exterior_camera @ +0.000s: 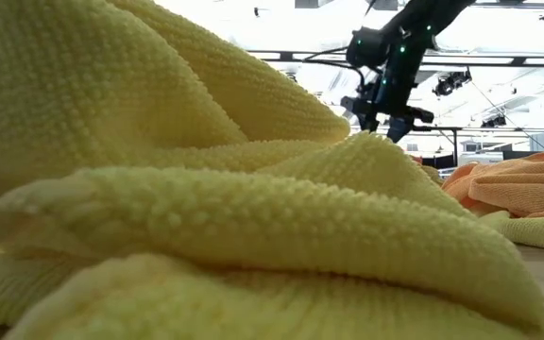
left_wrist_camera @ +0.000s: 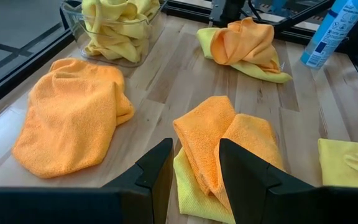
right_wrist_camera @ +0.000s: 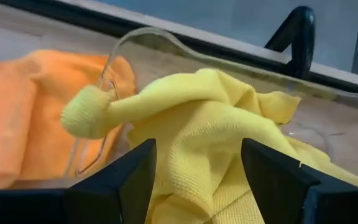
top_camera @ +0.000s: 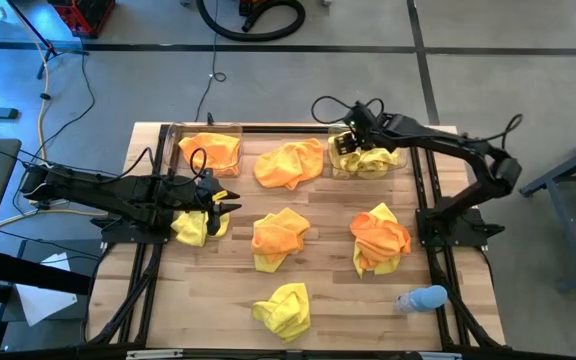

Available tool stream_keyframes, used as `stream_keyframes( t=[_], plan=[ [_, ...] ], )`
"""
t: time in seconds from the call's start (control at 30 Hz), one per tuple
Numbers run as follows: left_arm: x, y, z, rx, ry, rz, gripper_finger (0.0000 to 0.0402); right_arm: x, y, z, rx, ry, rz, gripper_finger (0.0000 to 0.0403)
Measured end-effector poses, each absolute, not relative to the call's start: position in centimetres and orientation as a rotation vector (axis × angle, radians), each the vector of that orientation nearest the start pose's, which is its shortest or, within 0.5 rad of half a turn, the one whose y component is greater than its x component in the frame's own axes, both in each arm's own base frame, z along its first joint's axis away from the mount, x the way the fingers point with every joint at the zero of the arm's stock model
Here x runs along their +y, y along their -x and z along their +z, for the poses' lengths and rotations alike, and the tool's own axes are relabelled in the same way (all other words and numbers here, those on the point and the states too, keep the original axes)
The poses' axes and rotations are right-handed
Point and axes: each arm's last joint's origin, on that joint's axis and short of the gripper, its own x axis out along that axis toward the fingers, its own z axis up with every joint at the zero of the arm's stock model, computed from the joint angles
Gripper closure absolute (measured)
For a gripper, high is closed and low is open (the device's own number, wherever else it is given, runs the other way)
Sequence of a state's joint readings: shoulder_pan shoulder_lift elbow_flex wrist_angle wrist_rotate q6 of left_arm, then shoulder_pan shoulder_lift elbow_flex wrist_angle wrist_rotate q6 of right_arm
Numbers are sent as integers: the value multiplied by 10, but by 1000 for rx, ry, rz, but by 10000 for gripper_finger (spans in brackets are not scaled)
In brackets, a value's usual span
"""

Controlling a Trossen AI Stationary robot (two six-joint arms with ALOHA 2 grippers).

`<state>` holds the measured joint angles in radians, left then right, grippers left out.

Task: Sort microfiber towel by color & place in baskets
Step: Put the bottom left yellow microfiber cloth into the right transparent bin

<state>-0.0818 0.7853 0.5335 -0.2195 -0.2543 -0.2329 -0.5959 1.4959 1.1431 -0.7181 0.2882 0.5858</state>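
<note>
Over the right basket (top_camera: 340, 166), we're reaching for a yellow towel (top_camera: 368, 160), right gripper (right_wrist_camera: 197, 163) fingers apart. Left gripper (top_camera: 230, 200) fingers are sitting apart, empty; next we're likely needing a loose towel grabbed.

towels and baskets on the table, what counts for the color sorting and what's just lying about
Job:
- yellow towels
- orange towels
- left basket, holding orange
- right basket, holding yellow
- right gripper, open over it

Lying about:
- blue bottle
- cables on floor

Bare wood (top_camera: 333, 290) between towel heaps; blue bottle (top_camera: 423, 298) blocks right corner.
</note>
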Motion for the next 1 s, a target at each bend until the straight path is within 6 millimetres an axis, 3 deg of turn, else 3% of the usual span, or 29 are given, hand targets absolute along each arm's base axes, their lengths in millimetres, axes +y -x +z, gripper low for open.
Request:
stream_keyframes(
  t=[0.17,0.33,0.7,0.83,1.0],
  plan=[
    [-7,-171,244,442,143,221,282,-174,-246,258,759,-633,-1136,180],
    [-7,-171,244,439,143,220,282,-183,-262,245,712,-620,-1121,214],
    [-7,-171,244,437,134,218,282,-199,-277,188,895,-644,-1164,258],
    [-7,-171,244,437,134,218,282,-200,-280,178,914,-680,-1154,258],
    [-7,-171,244,437,134,218,282,-199,-279,180,927,-676,-1135,258]
  ],
)
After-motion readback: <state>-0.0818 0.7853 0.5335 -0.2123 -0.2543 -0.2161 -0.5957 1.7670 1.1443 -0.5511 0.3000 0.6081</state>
